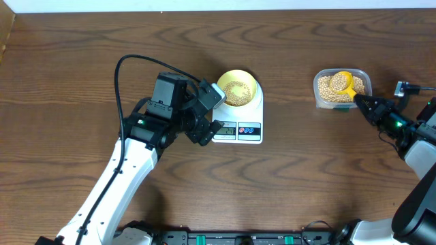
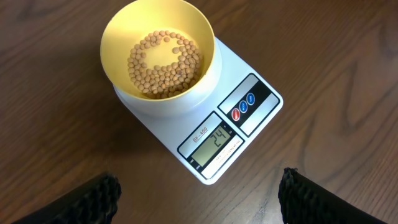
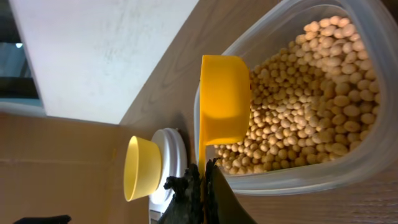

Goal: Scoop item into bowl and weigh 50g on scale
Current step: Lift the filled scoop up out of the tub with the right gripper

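Scale (image 1: pixel 256 114); display (image 1: pixel 225 130) end points nearside.

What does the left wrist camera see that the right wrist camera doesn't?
Only the left wrist view: the display on the scale, reading 24, its three buttons, the soybeans lying inside the bowl, and the open left claw.
Only the right wrist view: the yellow scoop, its handle pinched in the shut right claw, in the clear tub full of more soybeans.
Both: the pale yellow bowl sitting on the white scale.
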`<state>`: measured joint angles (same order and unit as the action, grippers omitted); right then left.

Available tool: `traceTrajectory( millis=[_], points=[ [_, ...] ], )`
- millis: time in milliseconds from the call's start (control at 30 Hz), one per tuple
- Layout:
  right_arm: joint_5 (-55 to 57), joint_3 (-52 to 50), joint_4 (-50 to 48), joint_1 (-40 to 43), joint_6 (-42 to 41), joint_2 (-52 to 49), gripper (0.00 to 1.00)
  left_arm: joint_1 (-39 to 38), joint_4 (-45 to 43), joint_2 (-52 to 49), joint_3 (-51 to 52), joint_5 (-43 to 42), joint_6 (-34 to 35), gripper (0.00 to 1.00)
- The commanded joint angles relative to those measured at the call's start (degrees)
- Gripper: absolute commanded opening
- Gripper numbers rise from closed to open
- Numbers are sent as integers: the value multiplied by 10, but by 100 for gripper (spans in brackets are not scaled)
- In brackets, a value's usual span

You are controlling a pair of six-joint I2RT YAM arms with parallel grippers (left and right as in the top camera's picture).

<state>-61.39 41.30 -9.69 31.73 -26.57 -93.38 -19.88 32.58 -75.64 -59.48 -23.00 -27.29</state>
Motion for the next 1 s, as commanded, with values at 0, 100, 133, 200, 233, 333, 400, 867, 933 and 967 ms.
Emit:
traceTrajectory(
  millis=[0, 100, 133, 200, 233, 333, 400, 867, 933, 967],
  points=[
    [-42, 5, -4, 7, -2, -8, 1, 3, 0, 4, 4, 1, -8, 84],
    [-65, 5, -14, 7, -2, -8, 1, 3, 0, 4, 4, 1, -8, 84],
    [-72, 5, -20, 7, -2, -8, 1, 3, 0, 4, 4, 1, -8, 84],
    [-85, 5, -30, 7, -11, -8, 1, 3, 0, 4, 4, 1, -8, 84],
    [-87, 5, -33, 6, -19, -8, 1, 3, 0, 4, 4, 1, -8, 84],
    [-94, 5, -37, 2, -30, -8, 1, 3, 0, 4, 4, 1, -8, 84],
    [-93, 5, -39, -4, -36, -8, 1, 3, 0, 4, 4, 1, -8, 84],
    [-80, 5, -134, -101, -139, -8, 1, 3, 0, 4, 4, 1, -8, 84],
    [-69, 5, -149, -118, -156, -8, 1, 3, 0, 4, 4, 1, -8, 84],
    [-65, 5, -153, -125, -164, -8, 1, 3, 0, 4, 4, 1, -8, 84]
  ],
)
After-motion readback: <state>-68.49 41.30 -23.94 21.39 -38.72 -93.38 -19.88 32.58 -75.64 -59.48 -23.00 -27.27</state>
